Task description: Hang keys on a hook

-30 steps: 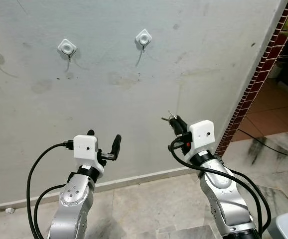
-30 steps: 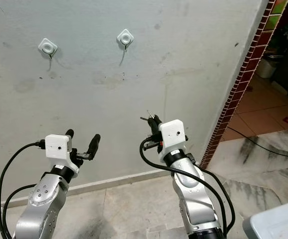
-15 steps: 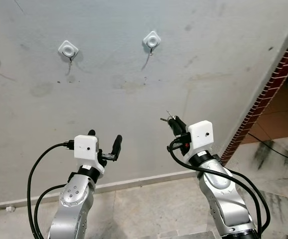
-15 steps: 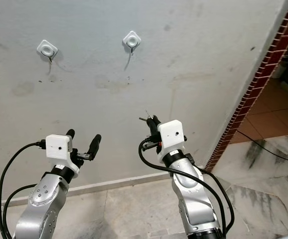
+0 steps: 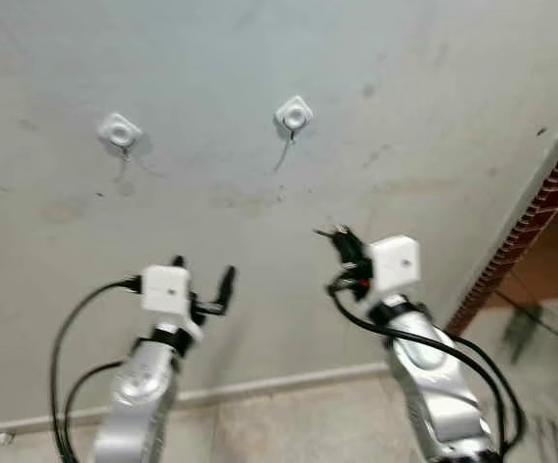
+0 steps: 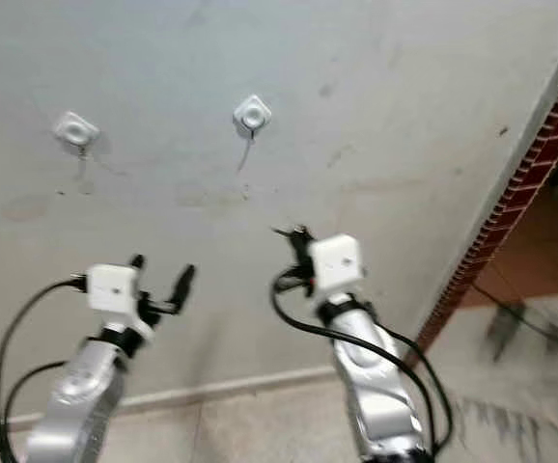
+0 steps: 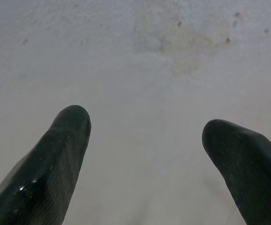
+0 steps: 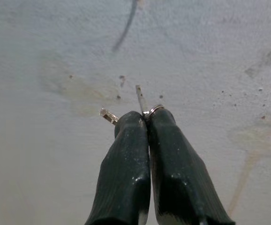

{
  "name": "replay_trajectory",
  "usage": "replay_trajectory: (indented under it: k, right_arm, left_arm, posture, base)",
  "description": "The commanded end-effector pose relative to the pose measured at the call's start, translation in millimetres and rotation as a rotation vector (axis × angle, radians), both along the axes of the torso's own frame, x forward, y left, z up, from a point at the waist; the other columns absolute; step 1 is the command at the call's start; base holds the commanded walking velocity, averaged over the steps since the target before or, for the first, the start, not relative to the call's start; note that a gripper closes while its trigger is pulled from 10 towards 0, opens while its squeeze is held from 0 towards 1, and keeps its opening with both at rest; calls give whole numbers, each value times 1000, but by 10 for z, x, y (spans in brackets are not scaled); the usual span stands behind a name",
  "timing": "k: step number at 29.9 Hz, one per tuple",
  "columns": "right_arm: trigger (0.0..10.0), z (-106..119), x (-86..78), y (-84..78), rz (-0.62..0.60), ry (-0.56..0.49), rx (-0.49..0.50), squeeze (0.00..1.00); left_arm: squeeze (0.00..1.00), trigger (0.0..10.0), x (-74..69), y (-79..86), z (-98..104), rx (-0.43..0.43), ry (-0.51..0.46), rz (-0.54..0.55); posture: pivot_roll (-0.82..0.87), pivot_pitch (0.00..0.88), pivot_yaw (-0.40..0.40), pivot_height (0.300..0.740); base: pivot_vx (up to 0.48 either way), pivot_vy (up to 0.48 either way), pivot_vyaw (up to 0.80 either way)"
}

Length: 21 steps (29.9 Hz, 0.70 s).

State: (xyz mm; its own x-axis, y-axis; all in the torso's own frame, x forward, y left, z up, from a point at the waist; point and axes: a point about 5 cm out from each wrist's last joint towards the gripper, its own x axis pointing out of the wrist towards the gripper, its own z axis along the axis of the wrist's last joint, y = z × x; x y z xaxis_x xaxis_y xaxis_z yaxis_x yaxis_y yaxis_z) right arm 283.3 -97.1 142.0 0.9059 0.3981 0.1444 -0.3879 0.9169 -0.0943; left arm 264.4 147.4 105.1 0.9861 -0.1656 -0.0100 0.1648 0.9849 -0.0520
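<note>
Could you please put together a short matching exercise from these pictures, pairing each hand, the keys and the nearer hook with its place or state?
Things:
1. left hand
2. right hand
3. keys
4. hook

States or places:
A. on the wall, up above the right hand
B. open, holding nothing
C. pinched between two black fingers, tips sticking out
D. shut, raised toward the wall

Pairs: 1-B, 2-D, 3-C, 4-A

Silver arms, white wrist boxes, looping black cables, black fingers (image 7: pixel 56 159).
</note>
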Motion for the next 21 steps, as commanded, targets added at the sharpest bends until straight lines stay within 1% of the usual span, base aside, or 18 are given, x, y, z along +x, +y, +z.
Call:
replay_trajectory:
  k: [1, 6, 12, 16, 18, 19, 20, 21]
  right_arm:
    - [10000, 19, 11, -89, -27, -7, -5, 0]
    - [10000, 16, 8, -95, -26, -6, -7, 0]
    - [10000, 4, 8, -92, -23, -3, -9, 0]
    - [10000, 1, 8, -99, -21, -2, -9, 0]
    - [10000, -4, 8, -104, -21, 1, -7, 0]
    - [10000, -7, 6, -102, -19, 3, -5, 0]
    - [10000, -7, 6, -102, -19, 3, -5, 0]
    - [10000, -10, 8, -93, -13, 6, 2, 0]
  left_arm:
    - [0, 10000, 3, -80, 24, -6, -8, -25]
    - [0, 10000, -23, -63, 27, -8, -5, -16]
    - [0, 10000, -77, -32, 20, -8, 2, -1]
    - [0, 10000, -124, 8, 23, -1, 5, 27]
    - [0, 10000, -151, 36, 49, 13, -4, 55]
    - [0, 10000, -170, 61, 72, 33, -16, 78]
    - [0, 10000, -170, 61, 72, 33, -16, 78]
    - [0, 10000, -202, 70, 107, 53, -36, 74]
  posture:
    - [9, 42, 41, 740]
    - [21, 45, 39, 740]
    - [24, 45, 38, 740]
    - [40, 48, 34, 740]
    - [46, 48, 32, 740]
    - [50, 48, 32, 740]
    - [50, 48, 32, 740]
    - [58, 50, 29, 740]
  base:
    - [326, 0, 0]
    - [297, 0, 0]
    - [0, 0, 0]
    - [0, 0, 0]
    - [0, 0, 0]
    - [0, 0, 0]
    - [0, 0, 0]
    - [0, 0, 0]
